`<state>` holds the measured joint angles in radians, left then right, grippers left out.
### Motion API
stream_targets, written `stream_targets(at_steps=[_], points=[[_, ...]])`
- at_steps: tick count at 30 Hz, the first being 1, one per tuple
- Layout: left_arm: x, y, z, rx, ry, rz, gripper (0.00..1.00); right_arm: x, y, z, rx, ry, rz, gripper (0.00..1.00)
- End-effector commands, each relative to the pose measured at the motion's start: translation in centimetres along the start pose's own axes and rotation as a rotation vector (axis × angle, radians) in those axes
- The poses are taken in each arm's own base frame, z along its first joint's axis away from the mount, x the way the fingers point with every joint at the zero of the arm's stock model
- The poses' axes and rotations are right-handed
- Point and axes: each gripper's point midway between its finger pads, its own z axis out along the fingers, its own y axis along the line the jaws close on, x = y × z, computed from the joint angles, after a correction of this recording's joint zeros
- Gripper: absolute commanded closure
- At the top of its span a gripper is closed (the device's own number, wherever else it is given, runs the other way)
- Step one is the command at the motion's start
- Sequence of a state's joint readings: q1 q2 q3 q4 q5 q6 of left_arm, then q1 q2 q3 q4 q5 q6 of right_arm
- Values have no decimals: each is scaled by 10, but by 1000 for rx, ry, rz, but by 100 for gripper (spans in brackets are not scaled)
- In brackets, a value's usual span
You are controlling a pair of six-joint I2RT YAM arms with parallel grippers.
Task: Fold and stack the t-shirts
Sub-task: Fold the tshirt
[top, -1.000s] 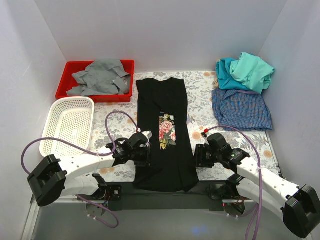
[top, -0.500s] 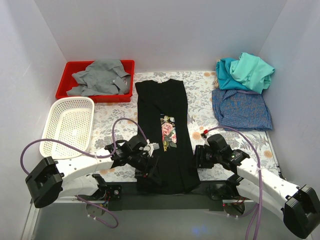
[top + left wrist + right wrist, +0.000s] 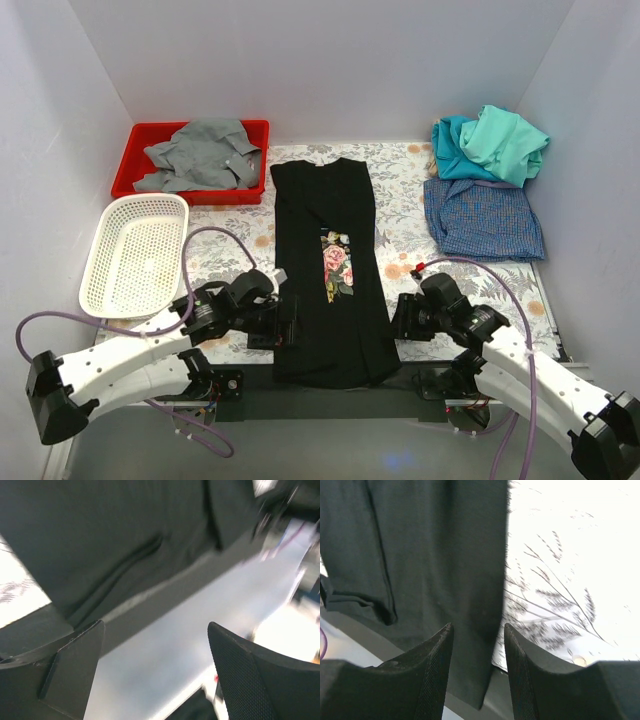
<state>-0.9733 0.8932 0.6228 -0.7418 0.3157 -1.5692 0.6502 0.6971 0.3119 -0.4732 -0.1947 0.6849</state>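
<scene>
Black shirt (image 3: 330, 270), one, is lying flat lengthwise down the middle of the floral counter (image 3: 235, 225), its hem reaching the near edge; three more are sitting at far right: one teal shirt (image 3: 452, 150) and one mint shirt (image 3: 505, 140) bunched together, one checked shirt (image 3: 482, 218) just in front; left fingers (image 3: 285, 322) are gaping wide beside the hem, holding nothing; right fingers (image 3: 402, 318) are parted narrowly over the opposite edge, gripping nothing; one basket (image 3: 135, 255) and one red bin (image 3: 130, 170) holding one grey garment (image 3: 200, 155) are sitting at left.
</scene>
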Motion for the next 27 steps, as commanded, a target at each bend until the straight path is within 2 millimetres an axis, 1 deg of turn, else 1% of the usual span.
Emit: stream_targets(at_steps=[1,2,3,5,6,7,9,10,12,15,16,17,18,19,20,21,23,24,27], points=[[-22,30,-13,-160,-191,-145,17,3,-8,-10,54,-12,36,48],[-20,32,-11,-163,-190,-184,16,8,-9,-10,47,-2,54,48],[-15,41,-6,-184,-180,-207,16,13,-7,-11,33,14,63,48],[-6,47,3,-189,-139,-238,16,17,-10,-14,35,14,82,49],[-4,50,7,-194,-128,-254,16,25,-15,-15,54,39,104,49],[4,65,15,-246,-101,-278,16,26,-12,-18,38,32,106,49],[11,76,22,-282,-73,-304,16,32,-9,-21,17,49,122,49],[17,87,27,-327,-50,-322,15,33,-8,-23,3,48,125,49],[17,94,32,-357,-54,-335,15,35,-6,-27,5,53,151,47],[13,93,34,-384,-59,-354,15,39,-7,-33,13,59,163,46],[11,90,36,-374,-58,-358,15,41,-9,-34,23,69,175,46],[14,93,40,-379,-45,-357,15,43,-8,-33,18,78,176,46],[12,86,44,-345,-39,-349,15,44,-8,-33,18,88,177,46],[12,85,46,-339,-30,-341,15,48,-11,-31,32,111,183,46],[15,87,49,-337,-12,-333,14,50,-9,-29,17,124,179,46],[14,78,54,-284,3,-314,14,52,-9,-28,14,136,177,45],[14,70,59,-237,21,-293,14,57,-10,-24,13,161,178,45],[18,68,61,-224,49,-291,14,58,-9,-24,4,169,176,45],[19,63,63,-184,64,-267,14,60,1,-26,-56,188,177,46]])
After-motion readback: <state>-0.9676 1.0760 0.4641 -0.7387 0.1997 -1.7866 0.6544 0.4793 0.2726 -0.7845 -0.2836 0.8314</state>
